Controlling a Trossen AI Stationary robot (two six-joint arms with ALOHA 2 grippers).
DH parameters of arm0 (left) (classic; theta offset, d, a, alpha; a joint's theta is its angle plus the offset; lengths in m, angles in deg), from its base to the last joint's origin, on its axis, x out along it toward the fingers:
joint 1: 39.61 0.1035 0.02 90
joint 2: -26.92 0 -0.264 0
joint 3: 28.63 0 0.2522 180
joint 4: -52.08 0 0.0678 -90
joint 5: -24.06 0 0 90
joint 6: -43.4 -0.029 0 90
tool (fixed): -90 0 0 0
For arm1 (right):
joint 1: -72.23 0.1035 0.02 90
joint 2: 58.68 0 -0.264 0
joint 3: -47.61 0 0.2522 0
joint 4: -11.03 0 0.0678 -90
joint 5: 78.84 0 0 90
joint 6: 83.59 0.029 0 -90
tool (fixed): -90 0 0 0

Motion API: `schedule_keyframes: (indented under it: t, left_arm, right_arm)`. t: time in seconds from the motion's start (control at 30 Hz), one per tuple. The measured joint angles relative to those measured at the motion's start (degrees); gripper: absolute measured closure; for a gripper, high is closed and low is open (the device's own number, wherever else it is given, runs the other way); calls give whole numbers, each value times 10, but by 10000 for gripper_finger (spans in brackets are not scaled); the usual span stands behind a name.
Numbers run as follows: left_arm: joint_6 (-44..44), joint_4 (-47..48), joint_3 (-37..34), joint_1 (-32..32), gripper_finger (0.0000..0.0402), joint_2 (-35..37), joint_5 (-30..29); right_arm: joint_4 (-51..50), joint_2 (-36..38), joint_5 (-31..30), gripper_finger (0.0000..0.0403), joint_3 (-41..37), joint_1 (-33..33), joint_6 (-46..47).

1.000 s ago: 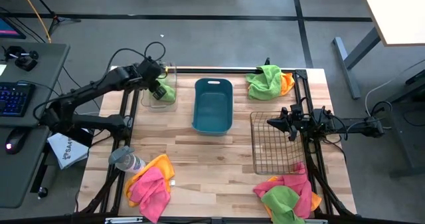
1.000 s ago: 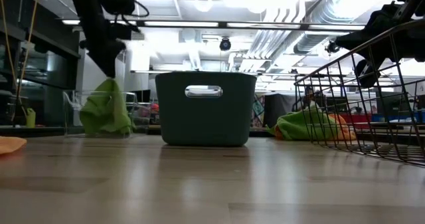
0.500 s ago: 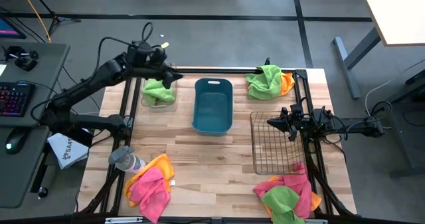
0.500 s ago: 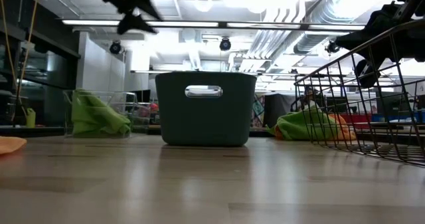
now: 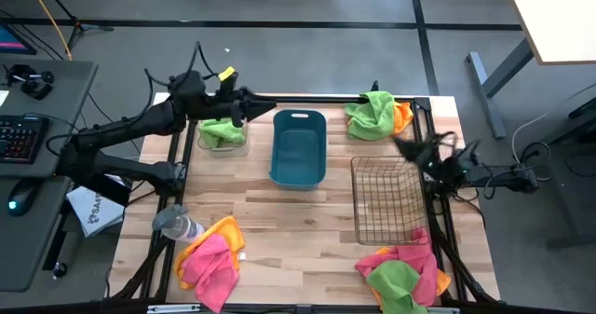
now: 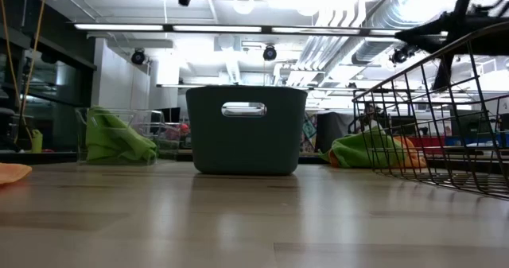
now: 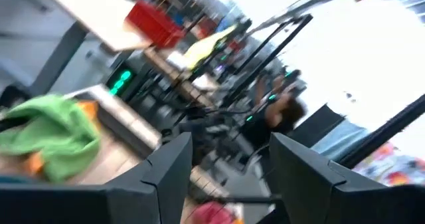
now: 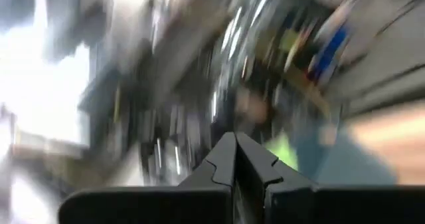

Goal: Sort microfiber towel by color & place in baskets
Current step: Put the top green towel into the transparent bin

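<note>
Left claw [image 5: 250, 106] (spread), green towel [image 5: 222, 129] beside

spread fingers [image 7: 169, 167], green towel [image 7: 53, 134]

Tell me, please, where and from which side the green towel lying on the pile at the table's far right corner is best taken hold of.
Grip the green towel at the raised fold on its crumpled top, coming straight down. It lies bunched over an orange towel, so a high pinch is likeliest to lift green alone. The right gripper, shut, is the nearer, beside the wire basket.
</note>
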Motion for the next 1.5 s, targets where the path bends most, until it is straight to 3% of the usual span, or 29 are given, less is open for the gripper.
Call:
schedule_keyframes:
  t: [0.1, 0.17, 0.27, 0.33, 0.47, 0.57, 0.67, 0.83, 1.1, 1.37, 1.5]
  left_arm:
    - [0, -22, 0, -10, 211, 0, -2]
    - [-5, -25, 0, -10, 211, 0, -5]
    - [-14, -27, 0, 0, 211, 0, -35]
    - [-14, -27, 5, 14, 211, 0, -45]
    - [-15, -29, 23, 40, 211, 0, -34]
    - [-15, -27, 36, 54, 211, 2, 12]
    - [-15, -29, 48, 63, 211, 12, 67]
    - [-15, -14, 51, 67, 211, 43, 109]
    - [-73, 75, 51, 68, 211, 128, 109]
    - [-123, 137, 51, 67, 211, 189, 93]
    - [-137, 150, 51, 68, 211, 195, 63]
  right_arm:
    - [113, -11, -94, 402, 0, -5, -39]
    - [184, -34, -79, 402, 7, -19, -70]
    - [173, -96, -43, 401, 70, -47, -98]
    - [75, -150, -38, 394, 133, -69, -102]
    - [-277, -266, -21, 359, 280, -132, -37]
    - [-499, -360, 5, 319, 369, -192, 23]
    - [-618, -449, 36, 279, 423, -259, 70]
    - [-633, -581, 137, 224, 457, -357, 62]
    - [-621, -735, 199, 174, 495, -416, 74]
    - [-625, -803, 186, 176, 497, -416, 137]
    - [-625, -825, 186, 208, 497, -416, 135]
